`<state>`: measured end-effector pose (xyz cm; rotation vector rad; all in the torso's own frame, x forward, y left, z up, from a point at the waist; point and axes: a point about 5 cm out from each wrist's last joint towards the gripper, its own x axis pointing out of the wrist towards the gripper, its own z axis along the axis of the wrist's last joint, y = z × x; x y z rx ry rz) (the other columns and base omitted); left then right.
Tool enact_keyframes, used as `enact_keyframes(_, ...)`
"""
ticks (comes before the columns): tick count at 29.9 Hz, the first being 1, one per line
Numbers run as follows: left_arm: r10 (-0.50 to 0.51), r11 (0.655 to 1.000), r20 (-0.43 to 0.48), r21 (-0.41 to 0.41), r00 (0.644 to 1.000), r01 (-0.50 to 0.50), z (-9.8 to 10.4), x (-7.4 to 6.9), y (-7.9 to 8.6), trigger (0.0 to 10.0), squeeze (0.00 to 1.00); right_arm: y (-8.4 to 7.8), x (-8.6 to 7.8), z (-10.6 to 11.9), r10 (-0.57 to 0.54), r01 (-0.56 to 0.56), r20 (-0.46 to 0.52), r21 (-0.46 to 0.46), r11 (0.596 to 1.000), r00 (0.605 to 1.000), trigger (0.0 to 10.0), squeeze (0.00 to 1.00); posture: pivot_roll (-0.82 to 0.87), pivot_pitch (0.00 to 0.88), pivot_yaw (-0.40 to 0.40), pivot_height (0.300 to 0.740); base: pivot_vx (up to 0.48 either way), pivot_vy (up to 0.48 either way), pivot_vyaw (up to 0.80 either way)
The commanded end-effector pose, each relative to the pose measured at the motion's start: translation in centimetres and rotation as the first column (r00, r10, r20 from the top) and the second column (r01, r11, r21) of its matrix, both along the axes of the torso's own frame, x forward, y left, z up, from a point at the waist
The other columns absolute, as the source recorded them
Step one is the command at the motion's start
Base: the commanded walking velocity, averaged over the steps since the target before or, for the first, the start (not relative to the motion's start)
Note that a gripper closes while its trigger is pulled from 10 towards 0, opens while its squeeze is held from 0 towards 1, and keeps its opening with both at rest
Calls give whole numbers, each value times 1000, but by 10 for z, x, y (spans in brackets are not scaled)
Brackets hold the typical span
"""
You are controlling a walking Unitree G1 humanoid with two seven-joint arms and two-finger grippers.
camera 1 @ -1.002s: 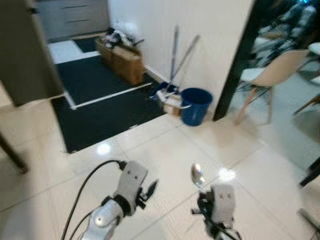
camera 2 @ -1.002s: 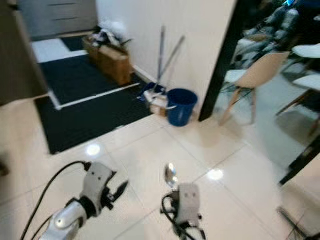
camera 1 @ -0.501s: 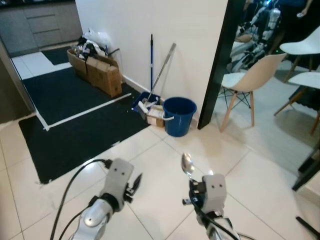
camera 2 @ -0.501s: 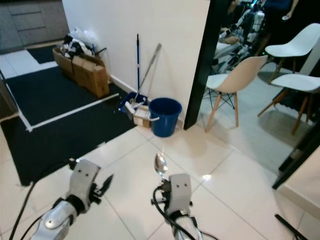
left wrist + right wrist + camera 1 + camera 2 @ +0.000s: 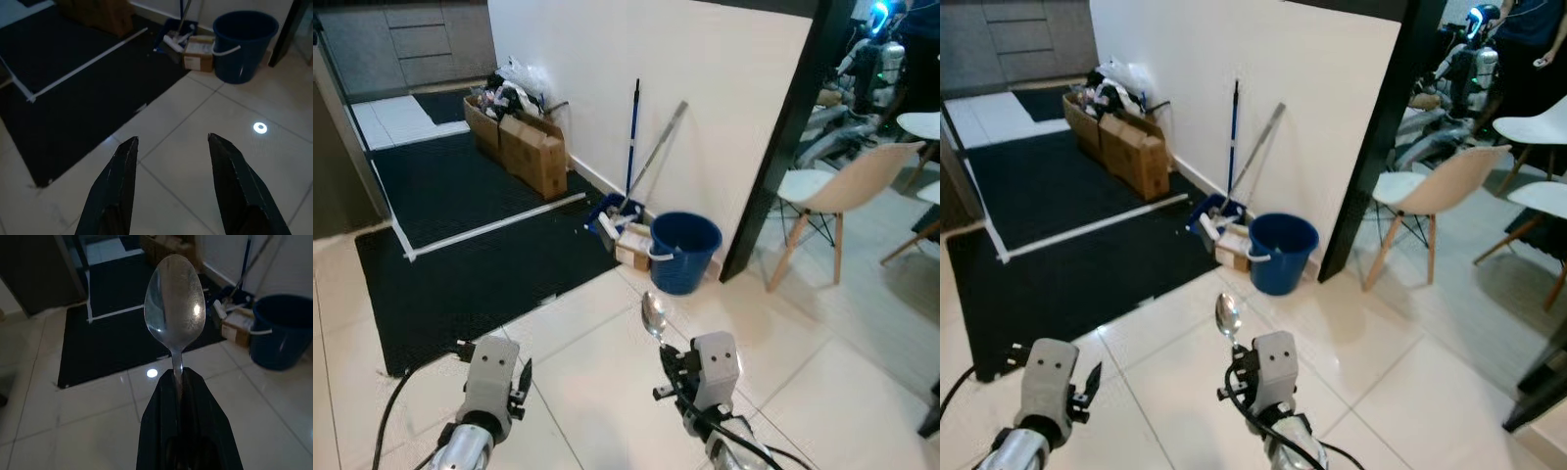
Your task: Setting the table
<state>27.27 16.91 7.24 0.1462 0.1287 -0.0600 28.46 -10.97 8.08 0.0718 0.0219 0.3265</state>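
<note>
Carrying cutlery across a pale tiled floor (image 5: 862, 392), we're in transit, with no table in sight. Big picture first: a white wall (image 5: 705, 108) at twelve o'clock, and a black mat (image 5: 480, 245) spreading out to ten o'clock. Cardboard boxes (image 5: 524, 142) sit at eleven along the wall, a beige chair (image 5: 847, 191) at two o'clock past the dark door frame (image 5: 788, 137). Right against the wall at twelve stands a blue bucket (image 5: 683, 250), a mop (image 5: 631, 147) leaning beside it.

Now the arms. Both are held forward and low, level with each other. The left claw (image 5: 171, 147) points ahead, fingers apart, nothing in them. The right claw (image 5: 180, 382) is clamped on the handle of the spoon (image 5: 174, 303), bowl pointing forward and a little ahead of the wrist at six o'clock.

How to do this leg well, I'd say: hold that wrist level so the spoon stays level, keep the grip firm on that thin handle, and steer wide of the bucket and mop on the way to the dining side.
</note>
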Motion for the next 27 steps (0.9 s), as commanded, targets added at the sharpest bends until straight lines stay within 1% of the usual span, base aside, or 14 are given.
enact_keyframes(1,-8,1000,-7,2,1000,8,-2,-1,-3,10000,0,-3,-1,-2,1,-1,-8,-13,1000,1000,10000,0,101,52,40,740,480,0,750)
enact_keyframes(17,-33,999,7,15,999,33,1,2,-6,10000,0,0,-2,-1,7,-7,-11,-17,1000,1000,10000,0,99,57,52,740,480,0,777)
enact_keyframes(21,-42,999,11,19,999,42,2,4,-7,10000,0,2,-2,1,34,-34,-6,-15,999,999,10000,0,98,58,54,740,480,0,775)
enact_keyframes(24,-68,997,29,34,997,67,5,5,-10,10000,0,8,-5,4,88,-88,5,-23,996,996,10000,0,96,60,56,740,480,0,773)
enact_keyframes(27,-82,996,40,34,996,81,7,6,-12,10000,0,11,-6,6,111,-111,8,-17,994,994,10000,0,94,60,58,740,480,0,771)
